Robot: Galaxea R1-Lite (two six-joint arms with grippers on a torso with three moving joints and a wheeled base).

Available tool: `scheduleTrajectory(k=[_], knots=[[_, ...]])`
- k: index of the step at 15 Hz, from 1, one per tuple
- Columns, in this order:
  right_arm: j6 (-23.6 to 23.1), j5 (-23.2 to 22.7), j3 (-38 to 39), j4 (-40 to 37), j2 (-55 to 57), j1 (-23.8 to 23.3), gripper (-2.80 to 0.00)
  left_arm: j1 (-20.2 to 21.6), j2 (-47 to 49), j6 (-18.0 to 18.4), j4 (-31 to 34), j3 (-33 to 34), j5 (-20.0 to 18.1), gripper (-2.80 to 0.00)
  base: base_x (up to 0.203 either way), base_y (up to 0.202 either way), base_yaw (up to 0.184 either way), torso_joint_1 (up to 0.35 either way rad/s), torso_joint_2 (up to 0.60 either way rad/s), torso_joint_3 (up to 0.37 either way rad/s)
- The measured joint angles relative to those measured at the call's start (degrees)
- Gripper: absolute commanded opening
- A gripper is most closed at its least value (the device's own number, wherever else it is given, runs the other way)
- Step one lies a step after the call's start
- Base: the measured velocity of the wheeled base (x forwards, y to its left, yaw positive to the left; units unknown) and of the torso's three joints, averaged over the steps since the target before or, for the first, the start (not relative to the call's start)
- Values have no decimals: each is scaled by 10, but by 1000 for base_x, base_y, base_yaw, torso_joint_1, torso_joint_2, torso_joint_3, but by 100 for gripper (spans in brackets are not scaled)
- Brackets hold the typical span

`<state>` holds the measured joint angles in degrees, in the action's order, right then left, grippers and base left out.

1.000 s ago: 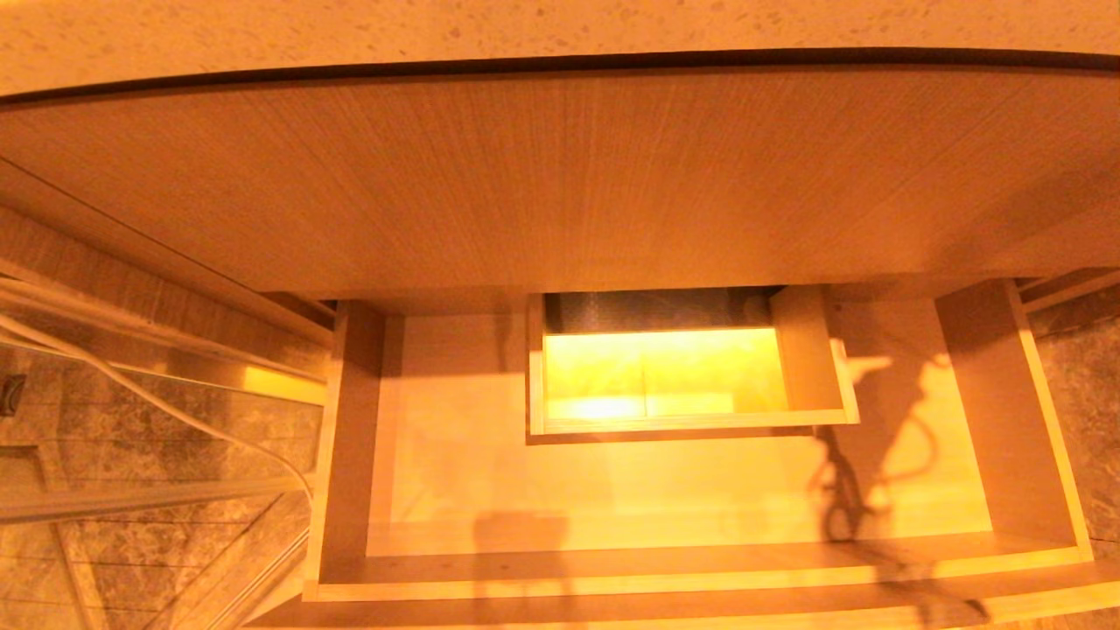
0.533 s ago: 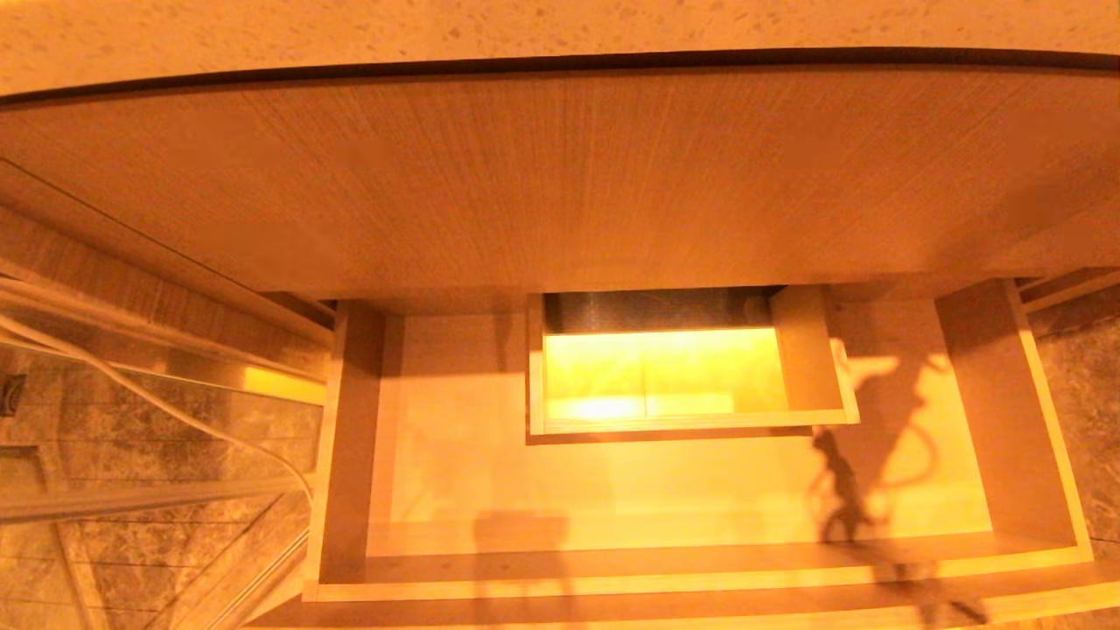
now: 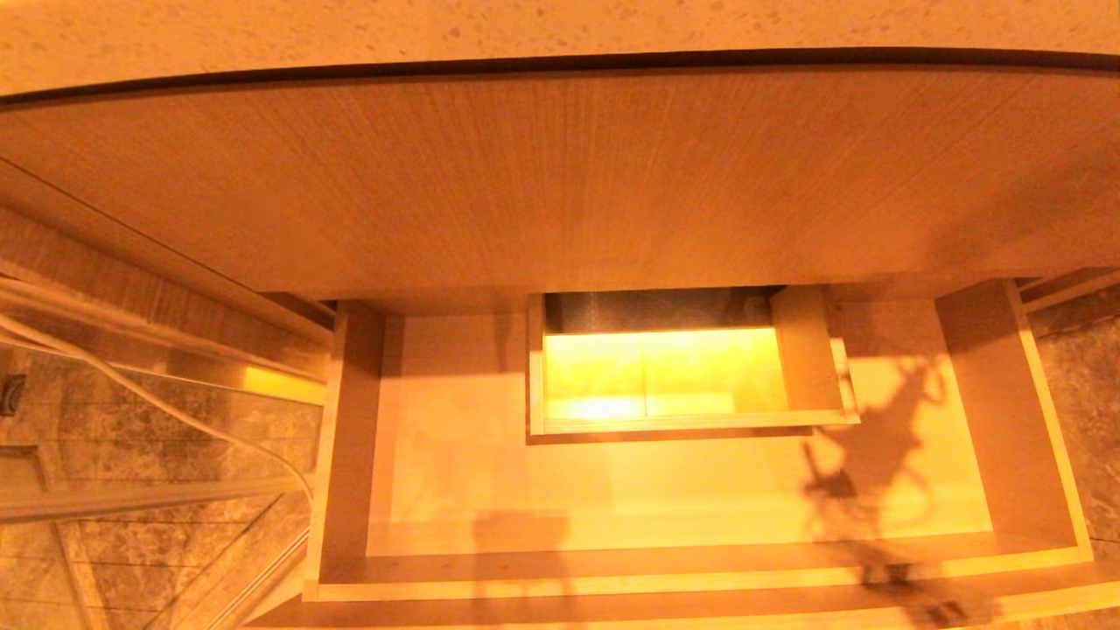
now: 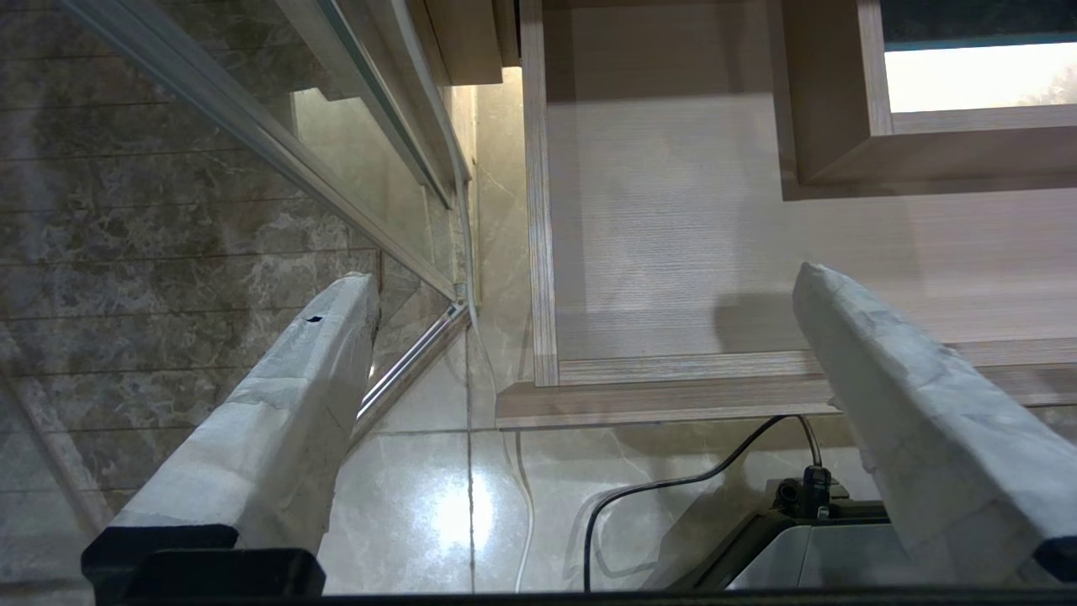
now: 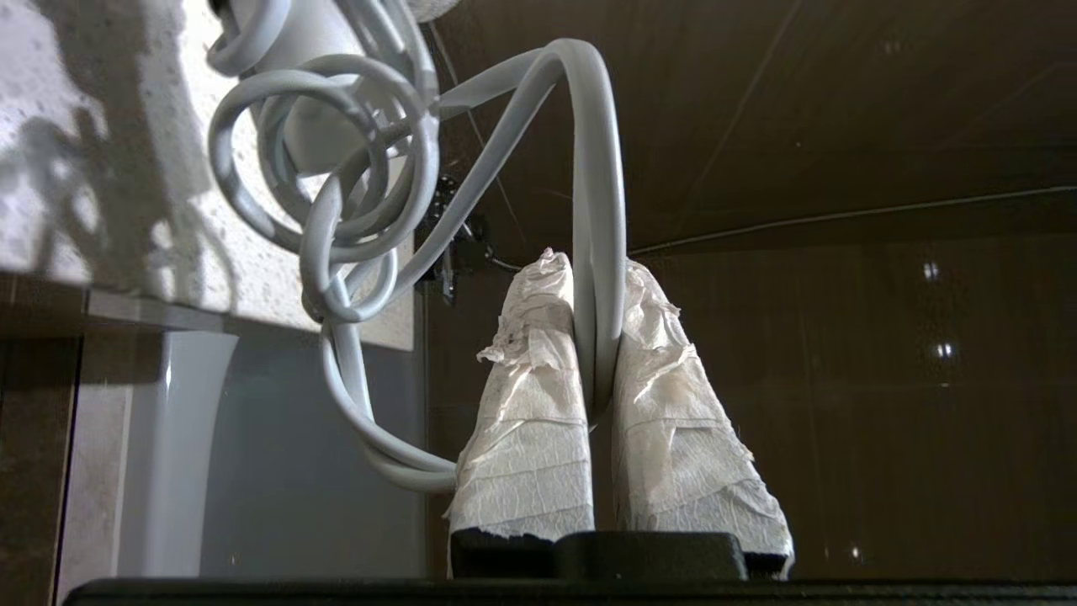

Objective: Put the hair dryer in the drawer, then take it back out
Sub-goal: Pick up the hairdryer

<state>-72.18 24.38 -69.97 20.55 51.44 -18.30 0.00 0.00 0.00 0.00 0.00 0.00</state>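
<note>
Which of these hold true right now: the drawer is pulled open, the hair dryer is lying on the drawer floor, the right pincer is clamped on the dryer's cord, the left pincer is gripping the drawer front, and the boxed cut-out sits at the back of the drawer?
1. The drawer is pulled open. True.
2. The hair dryer lies on the drawer floor. False: the floor shows only shadows; the dryer hangs by its cord near the right pincer.
3. The right pincer is shut on the cord. True.
4. The left pincer grips the drawer front. False: its fingers stand wide apart, holding nothing.
5. The boxed cut-out sits at mid-back of the drawer. True.
</note>
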Motion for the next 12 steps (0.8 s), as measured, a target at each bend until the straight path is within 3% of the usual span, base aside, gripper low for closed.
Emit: scheduleTrajectory(k=[12], knots=[[4, 3, 10, -70, -215, 0, -280, 0, 0, 0, 0, 0, 0, 0, 0, 0, 0, 0, 0, 0]])
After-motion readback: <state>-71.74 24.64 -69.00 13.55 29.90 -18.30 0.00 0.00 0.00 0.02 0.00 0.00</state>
